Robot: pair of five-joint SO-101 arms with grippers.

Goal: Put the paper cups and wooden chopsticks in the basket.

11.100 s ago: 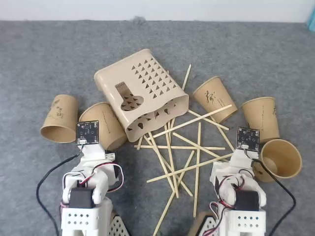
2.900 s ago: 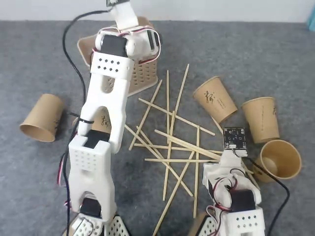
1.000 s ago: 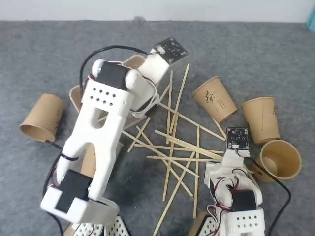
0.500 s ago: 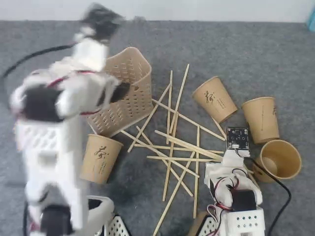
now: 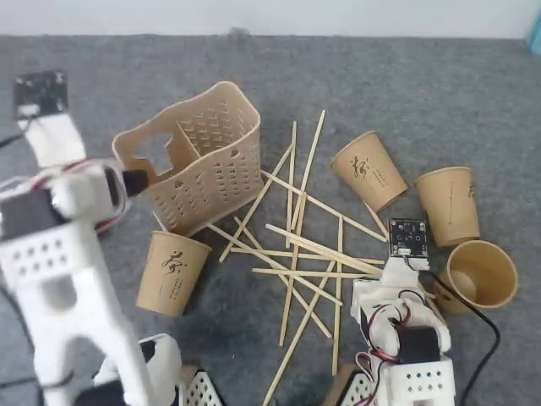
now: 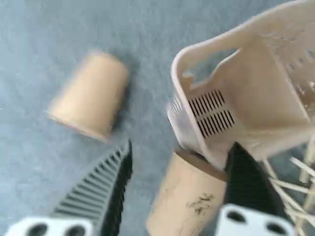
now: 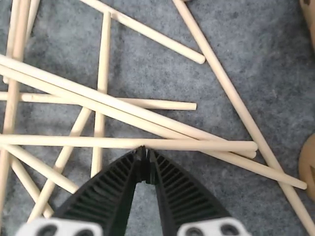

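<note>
The tan plastic basket [image 5: 193,162] stands open side up at the back left, leaning a little. One paper cup [image 5: 173,272] lies in front of it, and three more [image 5: 368,169] [image 5: 448,203] [image 5: 482,272] lie at the right. Several wooden chopsticks [image 5: 296,245] are strewn across the middle. My left arm [image 5: 59,228] rises at the left of the basket. My left gripper [image 6: 182,147] hangs open above the basket's rim [image 6: 197,73], a cup [image 6: 189,196] and another cup [image 6: 91,101]. My right gripper [image 7: 144,151] is shut and holds nothing, its tips at a chopstick [image 7: 123,142].
Grey carpet [image 5: 439,93] covers the whole table. My right arm [image 5: 401,321] sits folded at the front right, close to the open-mouthed cup. Open carpet lies behind the basket and in front of the chopsticks.
My left arm has swung left and away from the basket, which now stands free and open side up. The right arm and the cups at the right have kept their places.
</note>
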